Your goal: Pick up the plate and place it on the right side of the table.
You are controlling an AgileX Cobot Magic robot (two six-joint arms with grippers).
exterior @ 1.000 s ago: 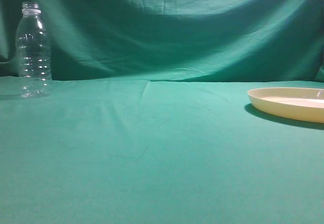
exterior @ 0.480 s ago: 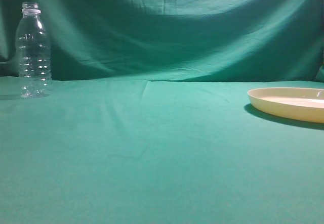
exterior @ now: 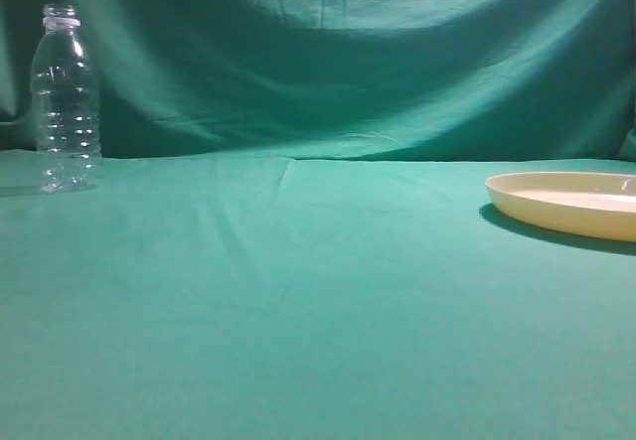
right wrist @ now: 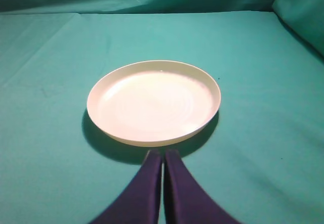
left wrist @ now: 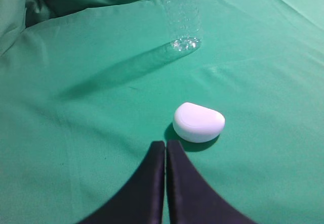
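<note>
The cream plate (exterior: 571, 202) lies flat on the teal table (exterior: 318, 301) at the right edge of the exterior view, partly cut off by the frame. In the right wrist view the whole plate (right wrist: 154, 101) lies just ahead of my right gripper (right wrist: 163, 154), which is shut and empty, its tips just short of the plate's near rim. My left gripper (left wrist: 165, 144) is shut and empty above the cloth, close behind a small white rounded object (left wrist: 198, 122). Neither gripper shows in the exterior view.
A clear plastic bottle (exterior: 66, 99) stands upright at the far left of the table; its base shows in the left wrist view (left wrist: 183, 27). A draped green backdrop (exterior: 328, 53) closes off the back.
</note>
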